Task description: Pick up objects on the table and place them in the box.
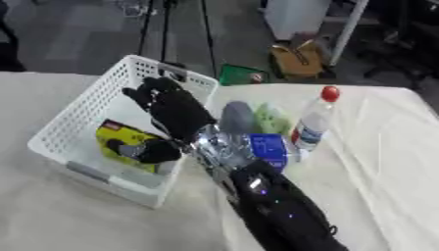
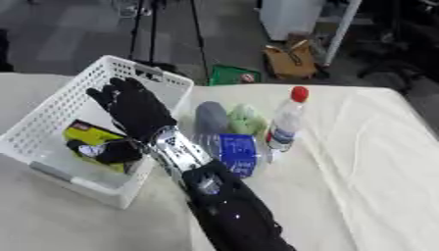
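The right hand (image 1: 176,110) is held over the white perforated plastic basket (image 1: 73,125), its black fingers (image 1: 141,95) spread nearly straight and its thumb (image 1: 150,151) just above a yellow-and-black flat packet (image 1: 120,137) lying in the basket; nothing is seen to be grasped. On the cloth-covered tabletop (image 1: 377,162), just beside the basket, a grey rounded object (image 1: 236,117), a pale green soft bundle (image 1: 271,119), a clear plastic bottle with a blue label lying on its side and an upright clear plastic bottle with a red cap (image 1: 314,120) are grouped close together.

Packet (image 1: 129,142) in basket (image 1: 77,122) at left; bottle (image 1: 314,120) right of it, on table (image 1: 377,162)
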`<act>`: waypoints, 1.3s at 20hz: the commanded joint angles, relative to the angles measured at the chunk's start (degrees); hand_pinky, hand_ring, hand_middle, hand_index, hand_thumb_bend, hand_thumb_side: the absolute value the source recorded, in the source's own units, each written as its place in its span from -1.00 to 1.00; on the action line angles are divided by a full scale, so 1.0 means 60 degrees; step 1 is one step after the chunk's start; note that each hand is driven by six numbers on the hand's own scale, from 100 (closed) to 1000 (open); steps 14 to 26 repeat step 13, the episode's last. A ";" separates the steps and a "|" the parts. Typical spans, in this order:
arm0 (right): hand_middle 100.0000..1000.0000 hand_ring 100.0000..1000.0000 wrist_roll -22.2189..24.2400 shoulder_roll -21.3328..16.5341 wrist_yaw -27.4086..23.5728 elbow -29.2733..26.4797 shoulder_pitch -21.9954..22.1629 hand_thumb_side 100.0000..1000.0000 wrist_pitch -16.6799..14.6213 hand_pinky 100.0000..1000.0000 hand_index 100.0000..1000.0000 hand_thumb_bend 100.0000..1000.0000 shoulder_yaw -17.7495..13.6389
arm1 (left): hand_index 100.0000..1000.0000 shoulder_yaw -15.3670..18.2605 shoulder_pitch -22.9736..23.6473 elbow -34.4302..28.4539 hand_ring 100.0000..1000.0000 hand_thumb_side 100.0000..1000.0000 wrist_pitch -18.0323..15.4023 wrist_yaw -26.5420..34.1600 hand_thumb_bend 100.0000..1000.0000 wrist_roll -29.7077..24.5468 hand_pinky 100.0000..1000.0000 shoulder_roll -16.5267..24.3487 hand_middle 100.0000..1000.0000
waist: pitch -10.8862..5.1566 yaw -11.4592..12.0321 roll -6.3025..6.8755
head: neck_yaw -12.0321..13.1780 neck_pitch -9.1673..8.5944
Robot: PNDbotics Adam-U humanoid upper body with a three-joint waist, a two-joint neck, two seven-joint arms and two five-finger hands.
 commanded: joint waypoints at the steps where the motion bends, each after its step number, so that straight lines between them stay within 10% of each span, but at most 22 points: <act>1: 0.44 0.88 -0.0464 -0.0290 -0.0566 -0.1239 -0.0212 1.00 0.0230 0.80 0.91 -0.43 -0.0176 | 0.50 0.0036 -0.0035 -0.0173 0.56 0.31 -0.0014 0.0009 -1.00 0.0012 0.57 0.0074 0.52 | -0.0282 -0.0029 0.0143 | -0.0038 0.0034; 5: 0.41 0.85 -0.1465 -0.0736 -0.1996 -0.3634 -0.0018 1.00 0.0640 0.77 0.89 -1.00 -0.0336 | 0.50 0.0072 -0.0003 -0.0173 0.56 0.31 -0.0046 -0.0005 -1.00 0.0082 0.57 0.0078 0.53 | -0.0329 -0.0083 0.0211 | -0.0123 0.0108; 13: 0.43 0.78 -0.3109 -0.1490 -0.3831 -0.7422 0.0812 1.00 0.1040 0.74 0.85 -1.00 -0.0752 | 0.52 0.0090 0.0026 -0.0173 0.57 0.30 -0.0105 0.0029 -1.00 0.0258 0.57 0.0036 0.54 | -0.0551 -0.0163 0.0478 | 0.0015 0.0150; 26: 0.43 0.78 -0.3109 -0.1490 -0.3831 -0.7422 0.0812 1.00 0.1040 0.74 0.85 -1.00 -0.0752 | 0.52 0.0090 0.0026 -0.0173 0.57 0.30 -0.0105 0.0029 -1.00 0.0258 0.57 0.0036 0.54 | -0.0551 -0.0163 0.0478 | 0.0015 0.0150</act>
